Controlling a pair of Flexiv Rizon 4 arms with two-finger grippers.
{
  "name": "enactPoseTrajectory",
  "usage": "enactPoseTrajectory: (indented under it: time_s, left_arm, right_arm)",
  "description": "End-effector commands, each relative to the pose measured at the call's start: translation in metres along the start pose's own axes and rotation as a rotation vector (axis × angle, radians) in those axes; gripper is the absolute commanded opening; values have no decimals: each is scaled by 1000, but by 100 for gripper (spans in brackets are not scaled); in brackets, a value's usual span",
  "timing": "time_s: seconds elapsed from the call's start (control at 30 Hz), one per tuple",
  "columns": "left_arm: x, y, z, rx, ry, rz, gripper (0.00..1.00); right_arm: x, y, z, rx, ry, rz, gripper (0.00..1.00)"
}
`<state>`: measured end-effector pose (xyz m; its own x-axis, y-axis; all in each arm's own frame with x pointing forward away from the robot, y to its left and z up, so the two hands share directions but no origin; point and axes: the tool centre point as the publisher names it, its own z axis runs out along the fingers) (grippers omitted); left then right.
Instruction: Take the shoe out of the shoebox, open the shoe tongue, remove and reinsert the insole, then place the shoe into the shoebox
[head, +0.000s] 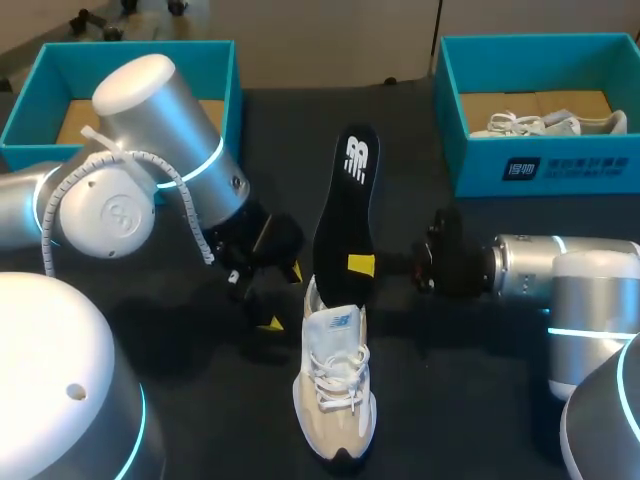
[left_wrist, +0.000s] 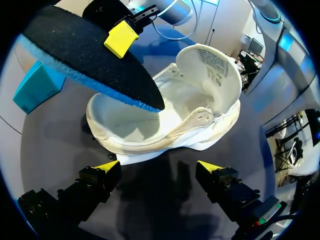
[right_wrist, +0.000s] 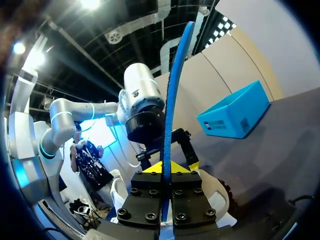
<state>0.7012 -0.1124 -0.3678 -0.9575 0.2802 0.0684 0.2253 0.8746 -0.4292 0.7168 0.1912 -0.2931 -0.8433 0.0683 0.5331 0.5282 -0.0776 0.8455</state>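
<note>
Right end effector, entering from the right, is clenched on the black insole, its yellow fingertips pressing the insole's two faces from either side; the right wrist view shows the blue-edged insole rising edge-on from between these fingertips. The insole stands steeply tilted, with its lower end at the opening of the shoe and its upper end pointing to the far side of the bench. The white and beige shoe rests upright on its sole near the middle of the bench, toe toward the near edge. In the left wrist view the tongue stands up, leaving the shoe wide open beneath the insole. Left end effector is released, its fingers spread apart just beside the heel, apart from it. Left shoebox sits at the far left corner; right shoebox at the far right contains a second shoe.
</note>
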Motion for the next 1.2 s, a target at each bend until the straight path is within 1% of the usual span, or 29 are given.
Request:
enactPoseTrajectory:
  time_s: [0.03, 0.4, 0.73, 1.0, 1.2]
  left_arm:
    - [0, -1, 0, -4, -1, 0, 100]
    - [0, -1, 0, -4, -1, 0, 100]
    - [0, -1, 0, -4, -1, 0, 100]
    - [0, -1, 0, -4, -1, 0, 100]
    - [0, -1, 0, -4, -1, 0, 100]
  right_arm:
    - [-1, -5, 0, -7, 1, 3, 0]
    - [0, -11, -3, -20, 2, 12, 0]
    - [0, -7, -2, -19, 6, 6, 0]
    - [-3, -1, 7, -16, 16, 5, 0]
    - [-6, 0, 11, -20, 15, 9, 0]
